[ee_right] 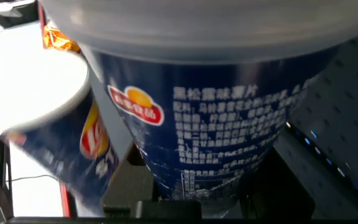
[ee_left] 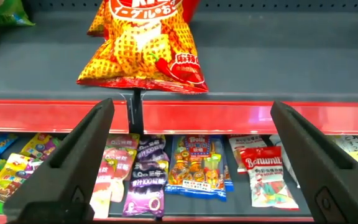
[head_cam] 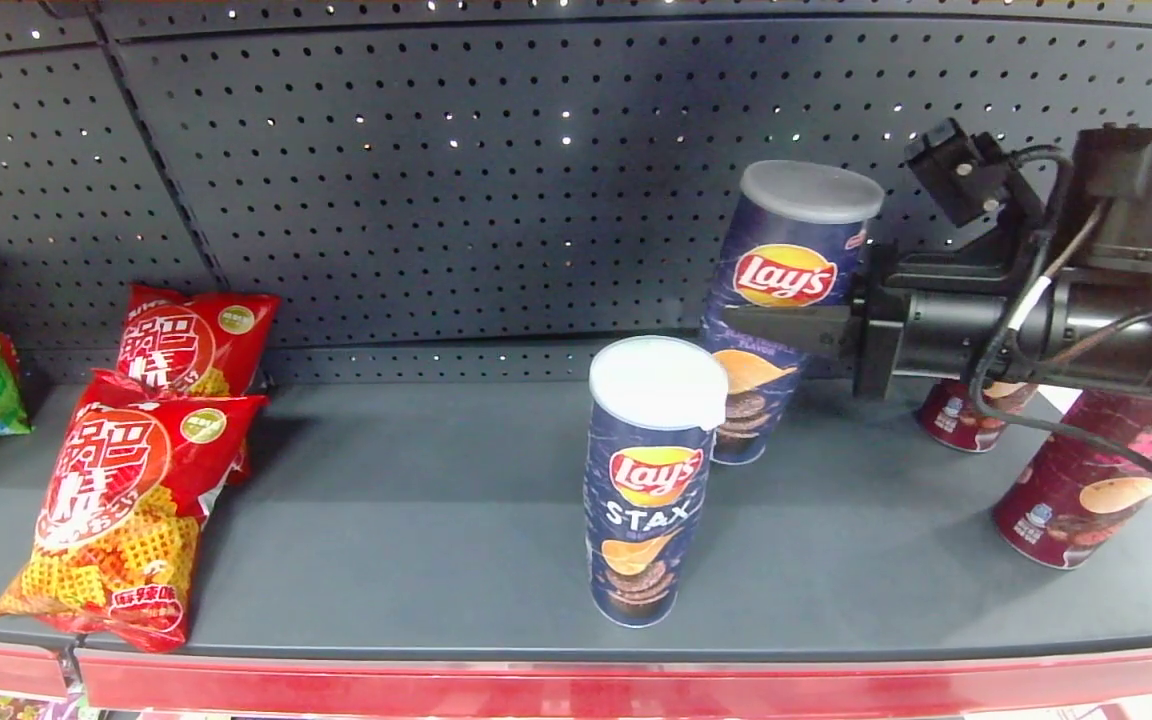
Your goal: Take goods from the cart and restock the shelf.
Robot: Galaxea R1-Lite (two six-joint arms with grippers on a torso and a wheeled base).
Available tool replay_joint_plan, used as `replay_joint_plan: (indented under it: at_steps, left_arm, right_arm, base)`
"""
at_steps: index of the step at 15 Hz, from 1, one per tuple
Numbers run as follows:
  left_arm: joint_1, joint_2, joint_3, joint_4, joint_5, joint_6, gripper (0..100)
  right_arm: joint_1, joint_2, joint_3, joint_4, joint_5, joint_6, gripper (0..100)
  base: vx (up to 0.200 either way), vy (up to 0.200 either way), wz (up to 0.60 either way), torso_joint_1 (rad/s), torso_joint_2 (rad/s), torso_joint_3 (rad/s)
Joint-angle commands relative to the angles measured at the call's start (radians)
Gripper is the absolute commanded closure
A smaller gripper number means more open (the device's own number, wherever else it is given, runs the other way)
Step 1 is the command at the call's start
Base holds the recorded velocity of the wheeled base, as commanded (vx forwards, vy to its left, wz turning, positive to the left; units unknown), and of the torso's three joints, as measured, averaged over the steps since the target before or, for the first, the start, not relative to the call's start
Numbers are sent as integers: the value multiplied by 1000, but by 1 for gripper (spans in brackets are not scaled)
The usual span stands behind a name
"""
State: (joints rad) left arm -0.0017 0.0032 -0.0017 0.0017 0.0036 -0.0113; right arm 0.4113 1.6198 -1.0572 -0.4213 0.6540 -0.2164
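Front blue can stands before tilted can clamped in right jaws.

Head view: moderate, even light from above and in front. Pinpoints of light shine through the pegboard holes. Soft shadows on the shelf beside the chip bags and behind the front can; its white lid is blown out. Glare at the right edge. The red shelf lip bows at the corners, a sign of wide-lens distortion.

Left wrist view: even and bright; sheen along the red lip. The left gripper reads as two dark, soft-edged wedges.

Right wrist view: the rear can is too close, its lid smeared. The surroundings are overexposed on one side and dim on the other.
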Motion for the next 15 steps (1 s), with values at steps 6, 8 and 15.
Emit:
replay_joint_plan:
  at_steps: [6,8,15]
  left_arm:
    - [-1,3,0,0,1,-1,0]
    - [0,3,0,0,1,-1,0]
    - [0,3,0,0,1,-1,0]
  right_arm:
    - [93,232,-187,1,52,-3,100]
    - [103,282,-242,1,52,-1,100]
    - [78,370,-293,7,82,-3,100]
  base:
    - [0,0,0,0,0,0]
    - [0,0,0,0,0,0]
    - [0,0,0,0,0,0]
